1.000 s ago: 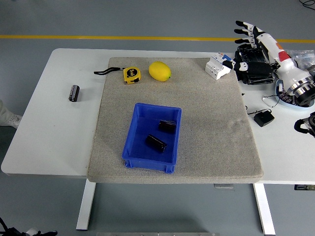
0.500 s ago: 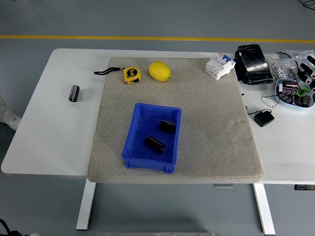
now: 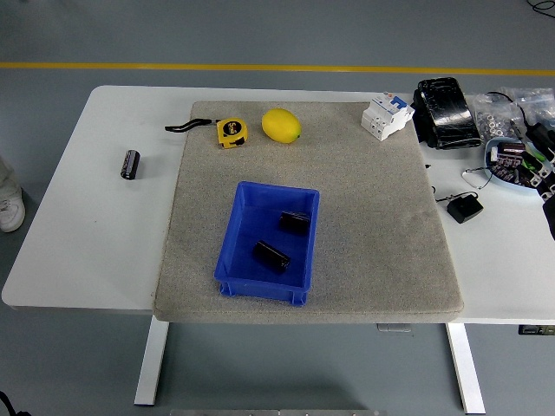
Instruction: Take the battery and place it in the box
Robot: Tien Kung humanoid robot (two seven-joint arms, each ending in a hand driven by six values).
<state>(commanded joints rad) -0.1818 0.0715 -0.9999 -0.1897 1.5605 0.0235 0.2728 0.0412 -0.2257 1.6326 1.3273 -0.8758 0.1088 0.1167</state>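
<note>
A blue box (image 3: 227, 260) sits on the grey mat (image 3: 364, 225) near the table's front. Two black batteries lie inside it, one near the far right side (image 3: 295, 221) and one in the middle (image 3: 272, 255). A third black cylindrical battery (image 3: 130, 164) lies on the bare white table (image 3: 87, 234), left of the mat. The right hand shows only in part. Its dark fingers reach in at the right edge (image 3: 549, 212), over the dish of parts.
A yellow tape measure (image 3: 231, 132), a lemon (image 3: 281, 126) and a white breaker (image 3: 386, 115) lie along the mat's far edge. A black pack (image 3: 445, 113), a dish of parts (image 3: 516, 165) and a black adapter (image 3: 466, 209) crowd the right side. A person's shoe (image 3: 9, 208) shows at the left edge.
The right hand, which hovered spread over the black pack at the back right, has drawn back to the right edge. The batteries and box have stayed put.
</note>
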